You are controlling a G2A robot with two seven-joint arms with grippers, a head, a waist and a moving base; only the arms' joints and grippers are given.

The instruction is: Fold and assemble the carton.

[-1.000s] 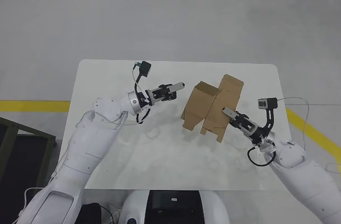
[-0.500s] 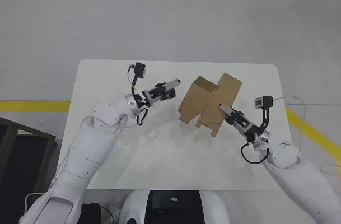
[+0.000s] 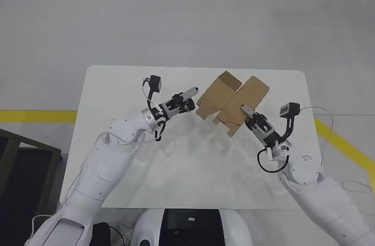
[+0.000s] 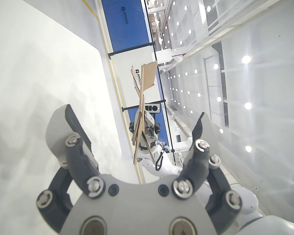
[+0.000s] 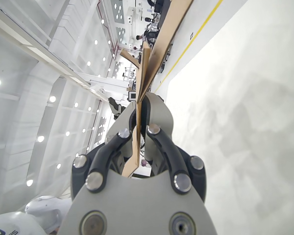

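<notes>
The carton was a flattened piece of brown cardboard. Two long panels spread slightly apart and short flaps showed at its ends. In the top view it lay slantwise over the far right part of the table. In the left wrist view the carton appeared edge-on as a thin strip with the room behind it, and it looked raised off the white table.

The right claw held the carton by its near edge on the right side. In the right wrist view the right claw was pinched narrow on the cardboard, one finger on each face. The carton ran away from the claw in a slim wedge where two layers parted. The table lay off to one side of it.

The left claw hung over the middle of the far half of the table, pointing at the carton's left end and just beside it. The left claw was spread wide with nothing between its fingers. The carton stood some way ahead of the tips, apart from them.

Beyond the table, a yellow line ran across the grey floor on both sides. A blue panel stood in the room past the table's corner.
</notes>
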